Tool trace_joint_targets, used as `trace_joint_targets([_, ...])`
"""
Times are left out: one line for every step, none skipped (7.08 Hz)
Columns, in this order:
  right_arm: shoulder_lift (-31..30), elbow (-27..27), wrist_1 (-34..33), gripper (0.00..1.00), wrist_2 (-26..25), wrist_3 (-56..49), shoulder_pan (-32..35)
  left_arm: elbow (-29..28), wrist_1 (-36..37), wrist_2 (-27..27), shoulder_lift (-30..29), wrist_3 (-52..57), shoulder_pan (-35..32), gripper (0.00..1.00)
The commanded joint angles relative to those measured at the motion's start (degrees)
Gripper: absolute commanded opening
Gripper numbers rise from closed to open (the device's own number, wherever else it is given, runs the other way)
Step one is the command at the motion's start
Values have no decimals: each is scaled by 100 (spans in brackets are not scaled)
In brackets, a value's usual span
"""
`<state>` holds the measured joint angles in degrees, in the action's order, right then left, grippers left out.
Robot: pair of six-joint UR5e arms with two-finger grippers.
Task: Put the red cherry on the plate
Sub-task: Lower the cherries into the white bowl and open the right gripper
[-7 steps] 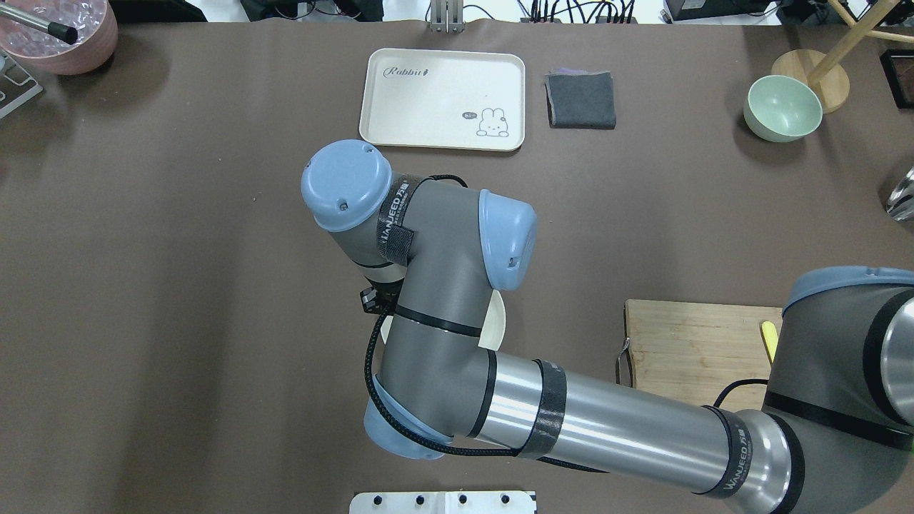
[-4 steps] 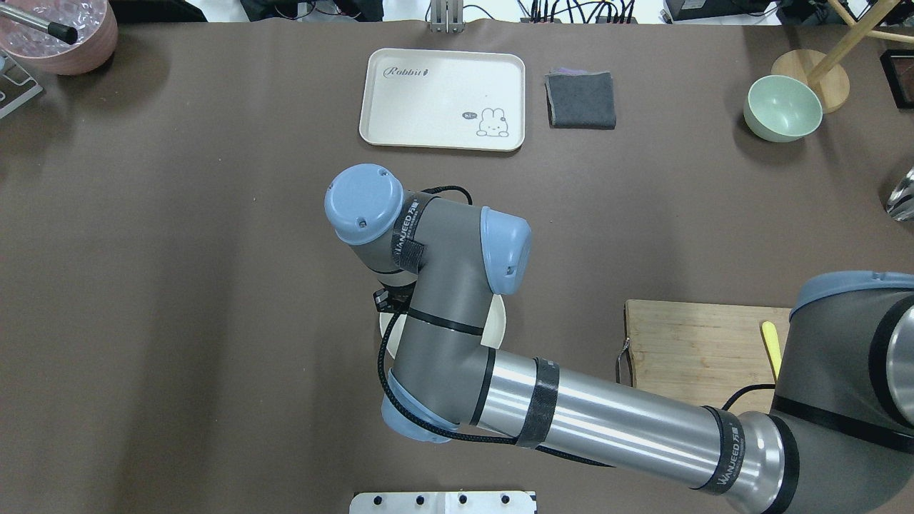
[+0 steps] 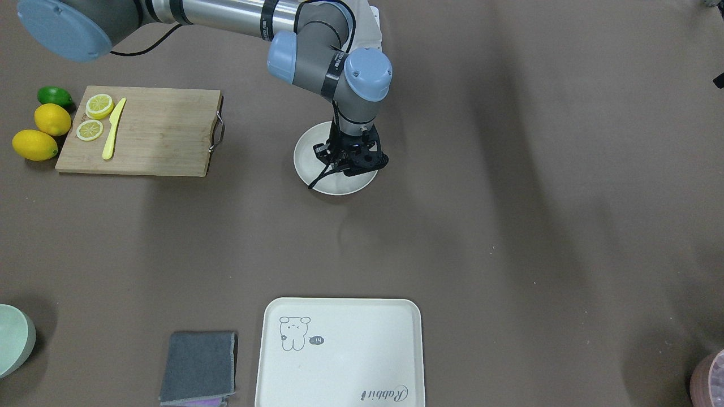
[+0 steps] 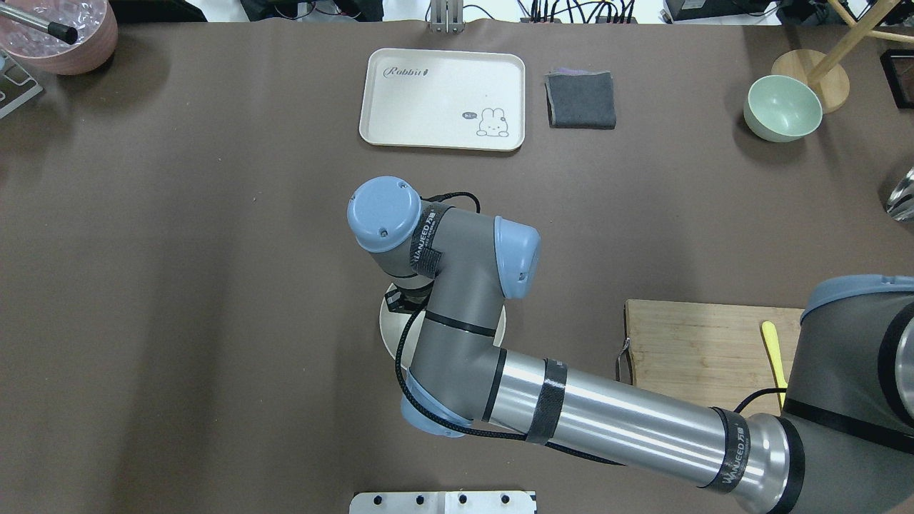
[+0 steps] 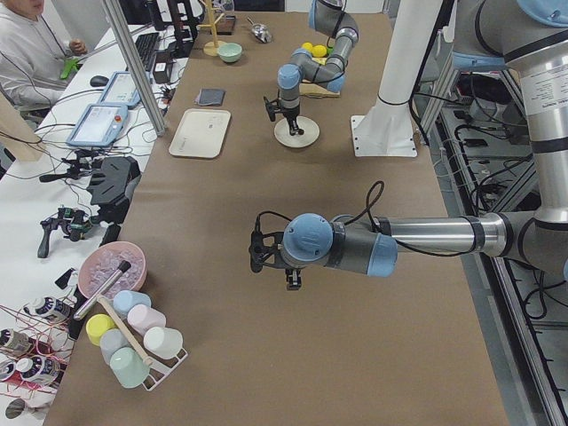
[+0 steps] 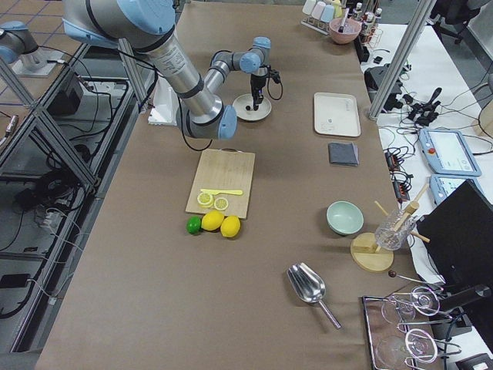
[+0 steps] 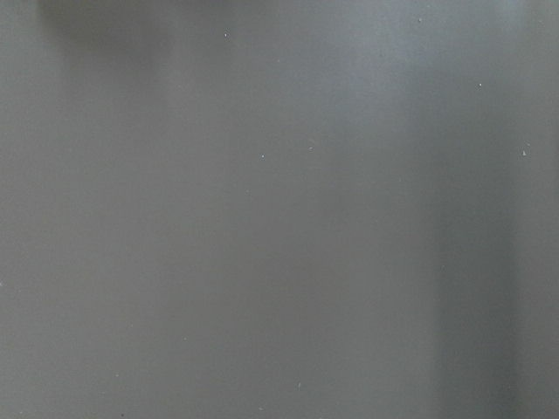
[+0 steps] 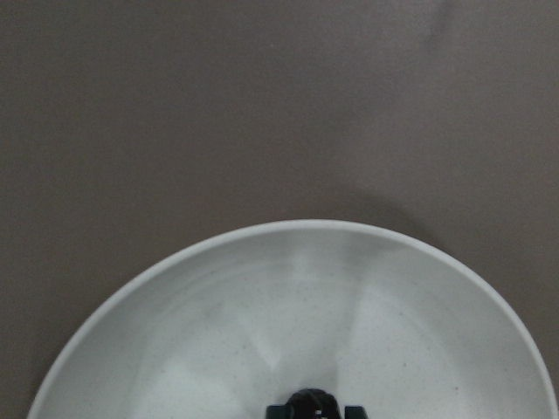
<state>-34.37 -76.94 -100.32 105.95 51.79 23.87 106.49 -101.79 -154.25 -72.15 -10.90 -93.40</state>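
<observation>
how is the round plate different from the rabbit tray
The plate is round; the tray is rectangular with rounded corners. The plate is plain; the tray bears a rabbit drawing and the word Rabbit. The plate lies under the right gripper; the tray lies apart, beside a grey cloth, with nothing over it. Both are cream-white and shallow, with raised rims.

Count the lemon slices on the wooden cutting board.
2. One lemon slice lies at the cutting board's corner, the other slice beside it, both by the yellow knife. None hidden.
</observation>
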Motion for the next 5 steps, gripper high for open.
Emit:
trace_joint_targets([184,-223,-292,100,74,15,65,-40,10,0,-1,0,-2,98])
trace_joint_targets([254,-712,-808,100,205,15,92,-67,1,0,-9,0,-2,98])
trace_joint_targets([246,-1344,-1396,100,424,6,170,-67,10,0,-9,0,-2,98])
trace_joint_targets([185,-1820,-1846,100,539,-11,241,-67,10,-9,-1,0,-2,98])
trace_joint_targets([-120,-2329,-2146,100,584,-90,407,-67,10,-9,-1,0,15,98])
